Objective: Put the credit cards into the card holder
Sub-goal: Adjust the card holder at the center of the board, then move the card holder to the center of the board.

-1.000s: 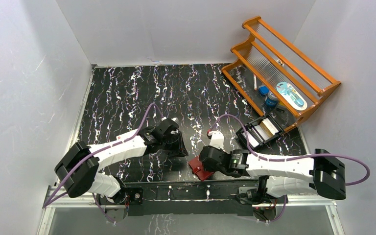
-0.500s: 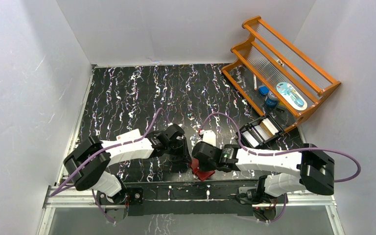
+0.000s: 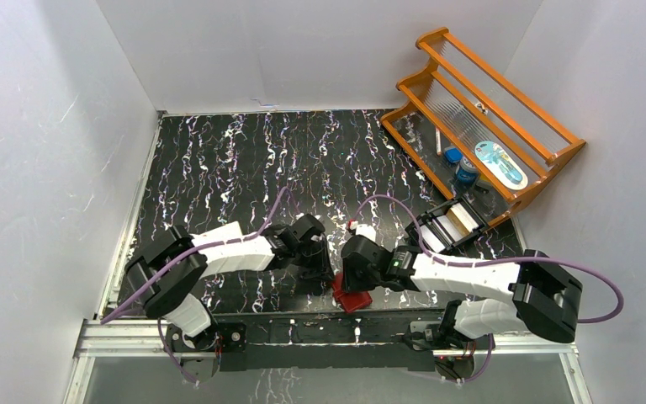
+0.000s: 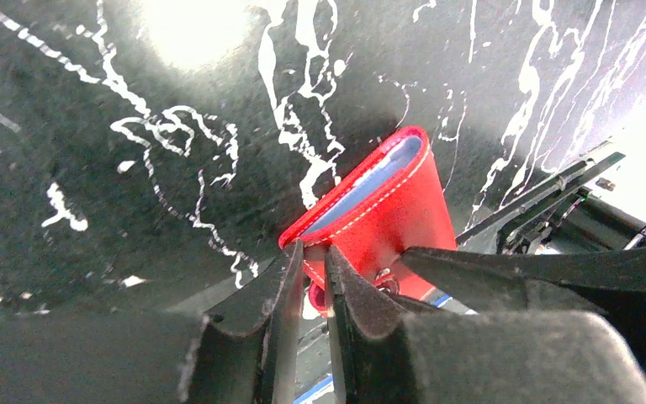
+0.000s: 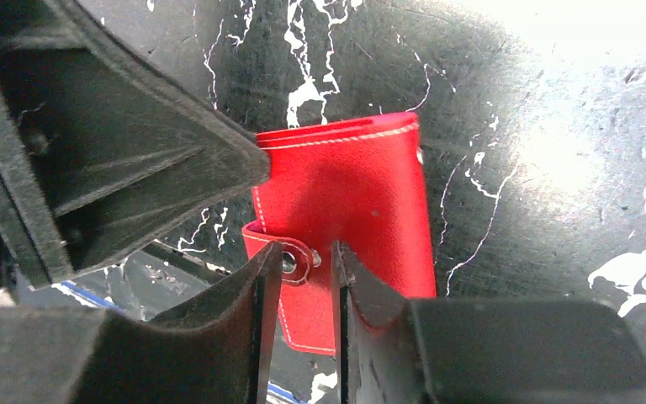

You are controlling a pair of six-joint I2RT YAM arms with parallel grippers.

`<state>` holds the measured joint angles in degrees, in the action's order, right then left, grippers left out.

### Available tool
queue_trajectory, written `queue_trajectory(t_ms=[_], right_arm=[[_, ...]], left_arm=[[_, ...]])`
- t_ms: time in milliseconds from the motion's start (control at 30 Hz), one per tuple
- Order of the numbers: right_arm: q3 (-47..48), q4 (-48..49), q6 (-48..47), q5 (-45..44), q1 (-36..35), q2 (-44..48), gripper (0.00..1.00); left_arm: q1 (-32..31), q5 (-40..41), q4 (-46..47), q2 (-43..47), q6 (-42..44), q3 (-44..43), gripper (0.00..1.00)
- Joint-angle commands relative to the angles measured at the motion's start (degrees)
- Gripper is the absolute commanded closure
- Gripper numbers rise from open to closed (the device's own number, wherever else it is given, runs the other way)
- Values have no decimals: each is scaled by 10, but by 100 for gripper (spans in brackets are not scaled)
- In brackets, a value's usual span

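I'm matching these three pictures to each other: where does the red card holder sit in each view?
Top external: card holder low centre, by the table's near edge.
Left wrist: card holder centre, slightly right, its open edge pointing up.
Right wrist: card holder centre, its snap tab at lower left.
Shared landmark: the black, white-veined tabletop under it.

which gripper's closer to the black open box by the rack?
Right. Both grippers are at the card holder, left of the black open box; the right gripper is on the box's side, the left gripper on the far side.
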<state>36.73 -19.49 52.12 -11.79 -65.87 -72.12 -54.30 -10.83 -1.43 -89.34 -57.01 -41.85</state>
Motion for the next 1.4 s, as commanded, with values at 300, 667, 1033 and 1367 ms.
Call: queue_trajectory(t_ms=[300, 667, 1033, 1367], right_arm=[[10, -75, -29, -25, 62, 98, 62], [-96, -46, 49, 41, 76, 200, 63], [-117, 83, 66, 51, 76, 113, 65], [-39, 143, 42, 26, 80, -8, 69]], left_arm=[[-6, 40, -72, -94, 67, -122, 87], [-5, 71, -121, -15, 52, -121, 80], [-6, 32, -98, 119, 22, 7, 78], [8, 40, -30, 124, 4, 69, 78]])
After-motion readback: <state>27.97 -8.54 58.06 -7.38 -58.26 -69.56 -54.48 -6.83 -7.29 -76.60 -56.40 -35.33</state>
